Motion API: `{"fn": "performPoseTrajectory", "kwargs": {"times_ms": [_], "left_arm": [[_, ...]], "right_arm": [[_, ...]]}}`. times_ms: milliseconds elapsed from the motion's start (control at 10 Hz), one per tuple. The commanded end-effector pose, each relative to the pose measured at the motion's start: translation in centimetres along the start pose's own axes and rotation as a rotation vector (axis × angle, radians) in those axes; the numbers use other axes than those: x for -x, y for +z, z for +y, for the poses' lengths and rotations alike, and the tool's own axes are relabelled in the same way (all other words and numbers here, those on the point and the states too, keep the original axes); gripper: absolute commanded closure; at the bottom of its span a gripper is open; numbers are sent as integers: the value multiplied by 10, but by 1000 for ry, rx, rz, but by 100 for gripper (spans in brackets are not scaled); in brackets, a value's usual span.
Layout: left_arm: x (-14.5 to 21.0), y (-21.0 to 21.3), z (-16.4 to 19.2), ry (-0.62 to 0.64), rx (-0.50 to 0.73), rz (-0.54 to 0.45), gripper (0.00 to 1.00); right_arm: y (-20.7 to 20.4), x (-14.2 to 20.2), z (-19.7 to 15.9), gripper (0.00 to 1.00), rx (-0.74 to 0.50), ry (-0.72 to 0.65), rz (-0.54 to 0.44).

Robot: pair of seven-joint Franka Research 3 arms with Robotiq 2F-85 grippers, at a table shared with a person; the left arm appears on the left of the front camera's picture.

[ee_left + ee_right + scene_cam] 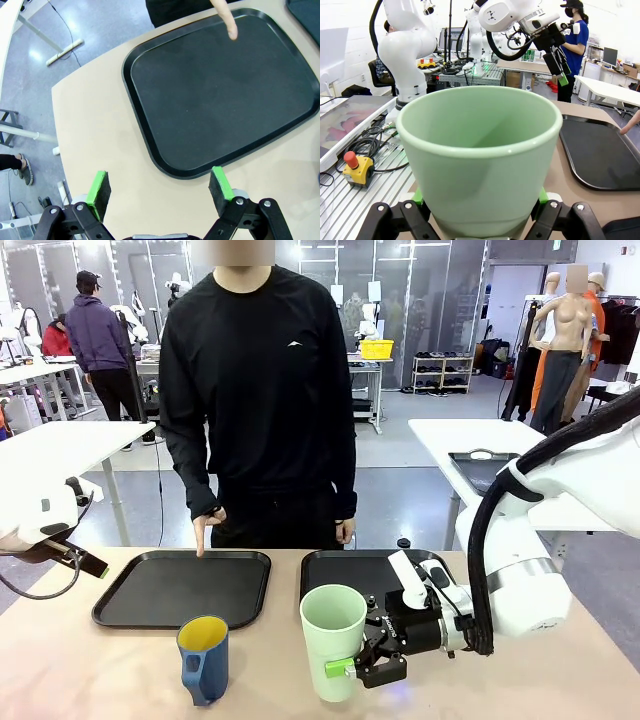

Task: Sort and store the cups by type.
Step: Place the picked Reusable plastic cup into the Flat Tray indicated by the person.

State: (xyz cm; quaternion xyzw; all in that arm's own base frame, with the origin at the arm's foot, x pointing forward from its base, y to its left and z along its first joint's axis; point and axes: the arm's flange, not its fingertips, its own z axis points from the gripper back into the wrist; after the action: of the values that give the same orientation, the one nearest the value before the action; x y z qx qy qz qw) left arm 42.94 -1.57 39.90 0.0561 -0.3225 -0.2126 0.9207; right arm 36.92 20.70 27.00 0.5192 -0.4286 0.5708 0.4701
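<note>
The pale mint-green tumbler (333, 638) is held upright above the front middle of the table. My right gripper (362, 668) is shut on its lower part. In the right wrist view the tumbler (477, 155) sits between the green pads (543, 196), which press on both its sides. The blue mug (204, 658), yellow inside, stands left of the tumbler with its handle toward me, untouched. My left gripper (88, 564) hangs at the table's left edge. In its own view the left gripper (159, 189) is open and holds nothing, above bare table just short of the left tray (150, 140).
Two black trays lie side by side at the far side, the left tray (120, 608) and the right tray (330, 565). A person stands behind them, one finger (200, 537) touching the left tray's far edge. An emergency-stop box (356, 169) and cables lie beside the table.
</note>
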Motion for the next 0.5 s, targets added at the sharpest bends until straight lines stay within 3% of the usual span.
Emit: {"fn": "performPoseTrajectory", "kwargs": {"times_ms": [0, 100, 400], "left_arm": [[0, 0, 1, -5, -4, -2, 0], [0, 0, 1, -5, -4, -2, 0], [0, 0, 1, -5, -4, -2, 0]], "right_arm": [[-1, -1, -1, 57, -5, 4, -9], [0, 0, 0, 13, 0, 0, 0], [-9, -12, -22, 13, -15, 19, -1]]}}
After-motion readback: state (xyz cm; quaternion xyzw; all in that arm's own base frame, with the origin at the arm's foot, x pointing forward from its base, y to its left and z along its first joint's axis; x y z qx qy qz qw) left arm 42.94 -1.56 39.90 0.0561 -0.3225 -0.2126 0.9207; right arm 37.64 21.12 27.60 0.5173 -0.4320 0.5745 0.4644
